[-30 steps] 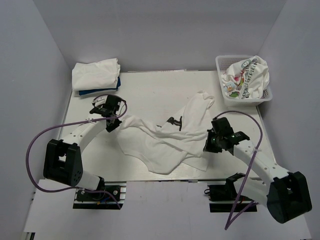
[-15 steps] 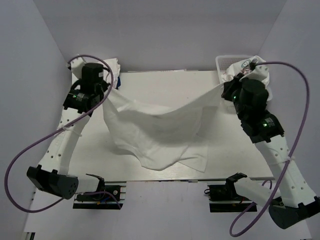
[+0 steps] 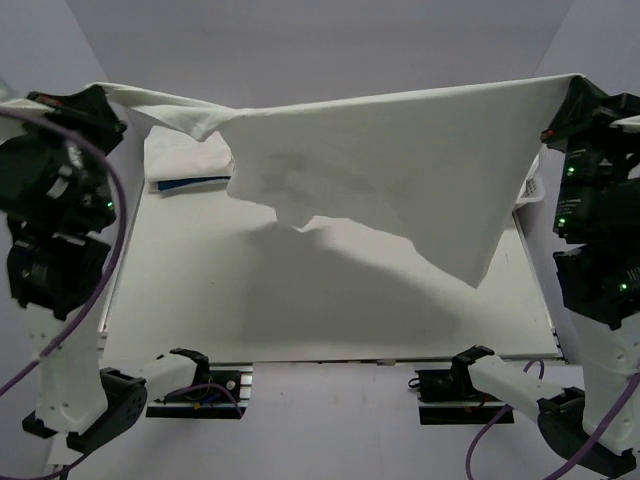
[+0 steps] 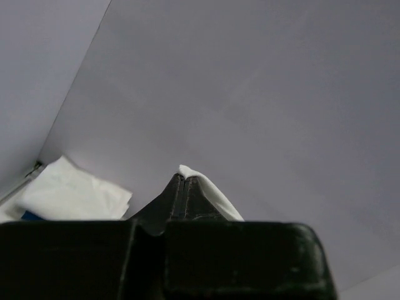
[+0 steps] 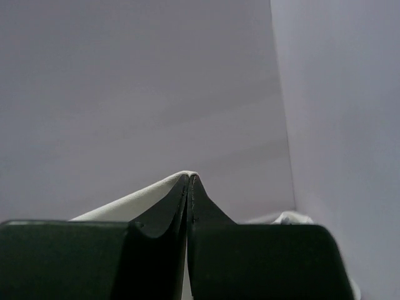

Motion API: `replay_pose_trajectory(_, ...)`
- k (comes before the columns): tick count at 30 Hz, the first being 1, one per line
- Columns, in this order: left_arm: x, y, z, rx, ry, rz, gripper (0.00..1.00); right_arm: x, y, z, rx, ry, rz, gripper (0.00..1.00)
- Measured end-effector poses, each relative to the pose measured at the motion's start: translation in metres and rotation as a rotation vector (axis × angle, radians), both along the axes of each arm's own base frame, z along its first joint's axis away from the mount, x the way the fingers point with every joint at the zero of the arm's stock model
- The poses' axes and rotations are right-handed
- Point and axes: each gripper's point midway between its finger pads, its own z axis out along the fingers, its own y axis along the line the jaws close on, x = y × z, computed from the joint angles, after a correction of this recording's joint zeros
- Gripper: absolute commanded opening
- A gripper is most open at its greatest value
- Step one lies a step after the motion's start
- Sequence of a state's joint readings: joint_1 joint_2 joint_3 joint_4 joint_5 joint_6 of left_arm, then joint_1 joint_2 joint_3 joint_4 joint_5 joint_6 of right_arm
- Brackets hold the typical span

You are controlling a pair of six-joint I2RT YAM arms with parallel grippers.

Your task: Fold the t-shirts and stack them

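Observation:
A white t-shirt [image 3: 400, 170] hangs stretched wide in the air between my two grippers, high above the table. My left gripper [image 3: 100, 92] is shut on its left edge; a fold of white cloth [image 4: 209, 190] shows over the closed left gripper [image 4: 185, 178]. My right gripper [image 3: 572, 85] is shut on its right edge; cloth [image 5: 131, 203] runs off the closed right gripper [image 5: 189, 177]. A stack of folded white shirts [image 3: 185, 155] on a dark blue one [image 3: 190, 183] lies at the back left, also in the left wrist view [image 4: 69, 194].
The white lattice basket [image 3: 533, 188] at the back right is mostly hidden behind the hanging shirt and my right arm. The white table top [image 3: 300, 300] lies under the shirt. Grey walls close in on three sides.
Both arms have risen steeply and spread apart. The white shirt has gone from lying crumpled on the table to hanging taut in the air between them.

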State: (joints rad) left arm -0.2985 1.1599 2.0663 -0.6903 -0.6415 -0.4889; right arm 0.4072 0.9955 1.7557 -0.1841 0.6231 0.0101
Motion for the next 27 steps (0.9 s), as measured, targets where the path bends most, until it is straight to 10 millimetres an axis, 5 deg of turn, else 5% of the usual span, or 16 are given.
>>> replay_pose_trajectory(7,-0.06,0.013,0.059,0.011,-0.215,-0.023,0.0,-0.029,-0.004,0.038,-0.057,-0.115,0.023,0.0)
replay_pose_trajectory(12,-0.045,0.009,0.059,0.034,-0.199,-0.015,0.0,-0.01,0.005,0.03,-0.088,-0.076,0.022,0.0)
replay_pose_trajectory(15,-0.011,0.003,0.047,0.058,-0.141,0.005,0.0,0.022,0.018,0.011,-0.117,-0.008,0.024,0.0)
replay_pose_trajectory(20,0.075,-0.015,0.01,0.12,-0.003,0.05,0.0,0.093,0.043,-0.041,-0.178,0.144,-0.001,0.0)
replay_pose_trajectory(27,0.222,-0.041,-0.061,0.221,0.163,0.119,0.0,0.238,0.079,-0.134,-0.277,0.371,-0.065,0.0)
